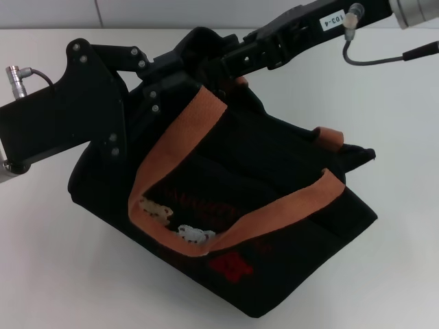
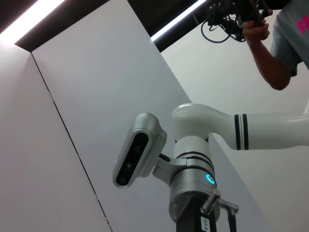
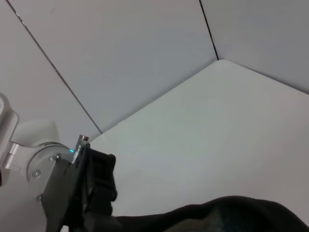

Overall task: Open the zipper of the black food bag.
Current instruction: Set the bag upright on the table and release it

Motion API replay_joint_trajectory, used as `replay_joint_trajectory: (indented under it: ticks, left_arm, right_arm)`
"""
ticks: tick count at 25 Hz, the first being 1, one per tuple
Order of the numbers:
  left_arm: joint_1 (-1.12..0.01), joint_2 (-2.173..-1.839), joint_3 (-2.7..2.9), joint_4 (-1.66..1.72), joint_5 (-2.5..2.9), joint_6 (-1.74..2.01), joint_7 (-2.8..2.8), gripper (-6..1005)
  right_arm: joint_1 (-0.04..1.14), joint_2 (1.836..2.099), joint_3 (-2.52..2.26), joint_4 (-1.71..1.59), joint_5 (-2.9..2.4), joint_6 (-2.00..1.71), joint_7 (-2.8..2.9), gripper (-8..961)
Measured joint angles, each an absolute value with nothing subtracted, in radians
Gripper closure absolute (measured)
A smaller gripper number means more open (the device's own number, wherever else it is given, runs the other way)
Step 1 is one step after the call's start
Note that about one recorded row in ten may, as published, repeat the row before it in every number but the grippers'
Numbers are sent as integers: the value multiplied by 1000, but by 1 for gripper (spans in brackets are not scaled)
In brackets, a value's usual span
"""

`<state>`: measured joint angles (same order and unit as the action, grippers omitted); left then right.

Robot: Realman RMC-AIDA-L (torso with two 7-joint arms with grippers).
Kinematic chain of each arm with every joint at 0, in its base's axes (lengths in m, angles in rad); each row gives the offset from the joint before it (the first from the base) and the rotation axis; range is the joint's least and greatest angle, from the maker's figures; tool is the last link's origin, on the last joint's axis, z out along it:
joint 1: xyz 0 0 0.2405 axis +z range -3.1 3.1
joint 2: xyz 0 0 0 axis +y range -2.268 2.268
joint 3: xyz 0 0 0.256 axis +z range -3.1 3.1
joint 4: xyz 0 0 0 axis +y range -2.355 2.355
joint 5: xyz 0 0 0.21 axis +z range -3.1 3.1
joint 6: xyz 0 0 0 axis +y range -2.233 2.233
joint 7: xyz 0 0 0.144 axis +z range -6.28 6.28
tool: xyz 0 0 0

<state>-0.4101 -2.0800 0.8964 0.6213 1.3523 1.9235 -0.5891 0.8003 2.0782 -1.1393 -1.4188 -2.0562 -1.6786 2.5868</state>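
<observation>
The black food bag [image 1: 274, 178] stands tilted on the white table [image 1: 55, 274], its back top corner raised. One orange-brown strap loops over its front, above small bear patches [image 1: 156, 208] and a red mark [image 1: 230, 266]. My left gripper [image 1: 180, 68] comes in from the left and meets that raised corner. My right gripper [image 1: 230, 60] comes down from the upper right to the same top edge. Black on black, the zipper is not distinguishable there. In the right wrist view the bag's fabric [image 3: 231, 215] lies low, with the left arm's wrist [image 3: 43, 169] beside it.
The left wrist view looks up at the right arm's white link [image 2: 217, 125], a grey camera housing [image 2: 137, 154] and a person [image 2: 285, 43] holding cables. White wall panels [image 3: 145, 58] stand behind the table. A grey cable [image 1: 384, 58] hangs from the right arm.
</observation>
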Motion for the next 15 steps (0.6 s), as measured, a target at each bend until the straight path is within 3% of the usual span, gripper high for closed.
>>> replay_joint_trajectory:
  ticks: [15]
  left_arm:
    - [-410,-2080,896,621,1351,1923,-589,897]
  right_arm:
    - [766,2078,-1095,-1484,-2008,-1737,2613,442]
